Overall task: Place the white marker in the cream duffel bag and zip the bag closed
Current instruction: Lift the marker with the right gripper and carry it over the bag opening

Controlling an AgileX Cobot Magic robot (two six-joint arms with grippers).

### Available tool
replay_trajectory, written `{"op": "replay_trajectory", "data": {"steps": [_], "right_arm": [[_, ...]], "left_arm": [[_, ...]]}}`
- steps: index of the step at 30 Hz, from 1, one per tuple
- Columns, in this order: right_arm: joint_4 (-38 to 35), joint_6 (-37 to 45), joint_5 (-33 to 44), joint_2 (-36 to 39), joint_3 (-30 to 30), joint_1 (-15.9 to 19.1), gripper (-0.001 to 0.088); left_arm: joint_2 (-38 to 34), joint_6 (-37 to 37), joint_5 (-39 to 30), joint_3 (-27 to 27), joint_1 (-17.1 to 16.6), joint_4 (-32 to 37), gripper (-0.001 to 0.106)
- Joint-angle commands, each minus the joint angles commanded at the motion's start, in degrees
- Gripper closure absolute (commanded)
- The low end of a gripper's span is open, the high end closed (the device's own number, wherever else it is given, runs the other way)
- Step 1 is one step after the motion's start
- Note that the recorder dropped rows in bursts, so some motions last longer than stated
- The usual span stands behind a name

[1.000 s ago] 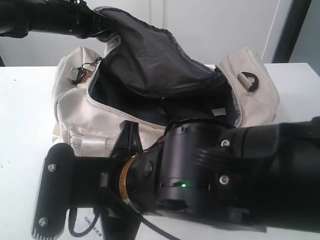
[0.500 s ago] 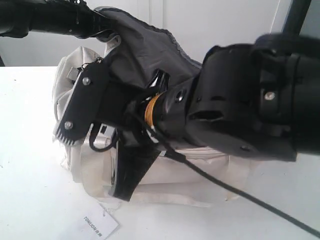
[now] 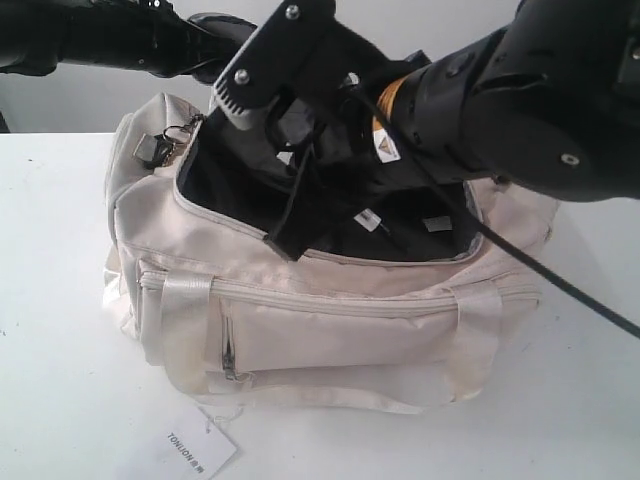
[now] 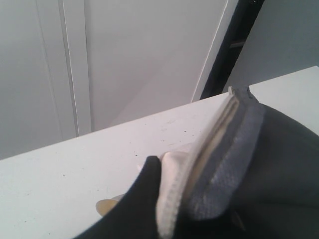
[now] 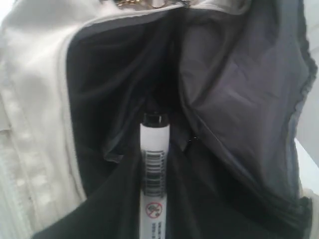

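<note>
The white counter (image 3: pixel 60 330) spreads beneath both claws; on it sits the cream duffel bag (image 3: pixel 350 330), its top zipper undone and its mouth gaping under the right claw (image 5: pixel 155 199), with the dark lining (image 5: pixel 234 84) showing; the right arm (image 3: pixel 520 90) reaches in over the bag and tilts down, so that its claw hangs at the opening; the left arm (image 3: pixel 100 40) comes in beyond the right claw, and the left claw (image 4: pixel 162 194) is clamped on the bag's flap edge, one black finger (image 4: pixel 145 184) pressed against the cream trim, holding the flap up off the counter; the right claw stands narrow and grips the white marker (image 5: pixel 153 174) by its lower body, the barcode label just past the jaws and the dark end pointing away from the claw, into the black hollow of the bag; the marker touches no lining that can be made out; a small paper tag (image 3: pixel 200 450) printed "TONLION" lies on the counter at the bag's near foot, well apart from both claws.
</note>
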State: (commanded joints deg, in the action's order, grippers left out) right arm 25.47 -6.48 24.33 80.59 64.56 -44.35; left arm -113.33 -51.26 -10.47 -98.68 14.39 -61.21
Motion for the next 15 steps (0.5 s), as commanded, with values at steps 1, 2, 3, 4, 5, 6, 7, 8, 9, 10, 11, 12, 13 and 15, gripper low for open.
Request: {"op": "replay_trajectory", "data": {"steps": [1, 2, 3, 4, 5, 6, 7, 8, 9, 10, 11, 12, 13, 15], "right_arm": [[0.0, -0.13, -0.44, 0.0, 0.0, 0.86, 0.0868], [0.0, -0.13, -0.83, 0.0, 0.0, 1.7, 0.0868], [0.0, -0.18, -1.11, 0.0, 0.0, 2.5, 0.0868], [0.0, -0.29, -1.38, 0.0, 0.0, 3.33, 0.0868], [0.0, -0.28, -1.77, 0.0, 0.0, 4.15, 0.0868], [0.0, -0.44, -2.17, 0.0, 0.0, 4.83, 0.0868], [0.0, -1.28, -2.6, 0.0, 0.0, 5.71, 0.0868], [0.0, -2.19, -3.0, 0.0, 0.0, 6.58, 0.0868], [0.0, -3.09, -3.41, 0.0, 0.0, 7.29, 0.0868], [0.0, -3.98, -3.85, 0.0, 0.0, 8.12, 0.0868], [0.0, -4.73, -4.27, 0.0, 0.0, 8.97, 0.0868], [0.0, -5.21, -4.55, 0.0, 0.0, 9.71, 0.0868], [0.0, -5.66, -4.84, 0.0, 0.0, 10.41, 0.0868], [0.0, -6.9, -5.56, 0.0, 0.0, 11.52, 0.0868]], "left_arm": [[0.0, 0.0, 0.0, 0.0, 0.0, 0.0, 0.105], [0.0, 0.0, 0.0, 0.0, 0.0, 0.0, 0.105], [0.0, 0.0, 0.0, 0.0, 0.0, 0.0, 0.105], [0.0, 0.0, 0.0, 0.0, 0.0, 0.0, 0.105], [0.0, 0.0, 0.0, 0.0, 0.0, 0.0, 0.105], [0.0, 0.0, 0.0, 0.0, 0.0, 0.0, 0.105], [0.0, 0.0, 0.0, 0.0, 0.0, 0.0, 0.105], [0.0, 0.0, 0.0, 0.0, 0.0, 0.0, 0.105], [0.0, 0.0, 0.0, 0.0, 0.0, 0.0, 0.105], [0.0, 0.0, 0.0, 0.0, 0.0, 0.0, 0.105], [0.0, 0.0, 0.0, 0.0, 0.0, 0.0, 0.105], [0.0, 0.0, 0.0, 0.0, 0.0, 0.0, 0.105], [0.0, 0.0, 0.0, 0.0, 0.0, 0.0, 0.105], [0.0, 0.0, 0.0, 0.0, 0.0, 0.0, 0.105]]}}
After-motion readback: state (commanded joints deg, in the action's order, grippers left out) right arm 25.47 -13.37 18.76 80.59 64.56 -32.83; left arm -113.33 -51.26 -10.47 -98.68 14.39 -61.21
